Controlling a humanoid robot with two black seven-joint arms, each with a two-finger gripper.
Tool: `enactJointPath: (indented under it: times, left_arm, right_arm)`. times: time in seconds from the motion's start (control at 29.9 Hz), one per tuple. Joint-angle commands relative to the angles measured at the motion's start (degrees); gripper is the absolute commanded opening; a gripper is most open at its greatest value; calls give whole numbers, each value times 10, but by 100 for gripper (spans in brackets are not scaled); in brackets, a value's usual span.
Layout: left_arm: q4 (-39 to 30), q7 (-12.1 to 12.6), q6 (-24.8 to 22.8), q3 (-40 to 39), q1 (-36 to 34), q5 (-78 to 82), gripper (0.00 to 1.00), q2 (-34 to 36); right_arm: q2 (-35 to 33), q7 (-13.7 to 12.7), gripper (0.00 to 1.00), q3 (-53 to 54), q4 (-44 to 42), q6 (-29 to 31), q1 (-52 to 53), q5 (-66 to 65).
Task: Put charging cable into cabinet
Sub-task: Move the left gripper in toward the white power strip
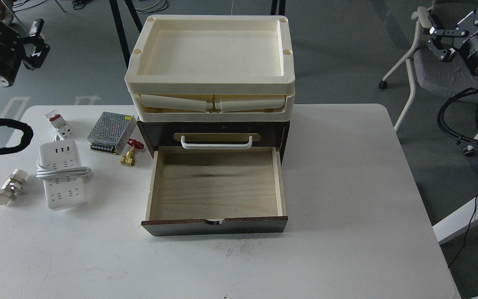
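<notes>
- The left gripper hangs high at about ten o'clock in the head view, off the table and holding nothing; its fingers look a little apart, but I cannot tell for certain.
- The right gripper is raised at about two o'clock, also holding nothing, its fingers spread.
- The charging cable lies flat on the white table at nine o'clock, well left of the cabinet, its cord wound round the middle.
- The lower drawer stands pulled out, nothing in it, so the drop spot is ready.
- Judged by its look, the body is rigid, light, smooth plastic, and the cord loop is soft and may slip loose.
- Best hold: across the narrow sides of the body near the wound cord, not on the cord alone.
- The power supply box and breaker lie just beyond it.
</notes>
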Motion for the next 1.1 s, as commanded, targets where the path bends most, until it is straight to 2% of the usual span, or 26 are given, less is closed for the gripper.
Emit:
enactJointPath:
  times: [0.0, 0.17, 0.4, 0.57, 0.64, 0.7, 0.8, 0.97, 1.07]
  left_arm:
    - [15, 0, 0, -2, -6, 0, 100, 0]
    - [37, -3, 0, -9, -17, -9, 100, -5]
    - [93, -7, 0, -72, -15, -38, 100, -20]
    - [89, -10, 0, -159, -16, -44, 100, -74]
    - [66, -10, 0, -205, -10, -49, 100, -83]
    - [13, -10, 0, -245, 13, -56, 100, -83]
    - [-144, -10, 0, -260, 57, -49, 100, -46]
    - [-412, -10, 0, -244, 115, 42, 100, 112]
    - [-514, -10, 0, -243, 134, 171, 100, 202]
  right_arm:
    - [1, 2, 100, 16, -2, 0, -7, 2]
    - [1, 2, 100, 28, -3, 0, -17, 3]
    - [-5, 3, 100, 36, -6, 0, -20, 4]
    - [-5, 3, 100, 44, -6, 0, -23, 4]
    - [-5, 4, 100, 44, -6, 0, -24, 4]
    - [-5, 3, 100, 44, -7, 0, -25, 5]
    - [-8, 3, 100, 45, -9, 0, -30, 5]
    - [-13, 3, 100, 48, -28, 0, -33, 5]
    - [-13, 4, 100, 49, -29, 0, -41, 5]
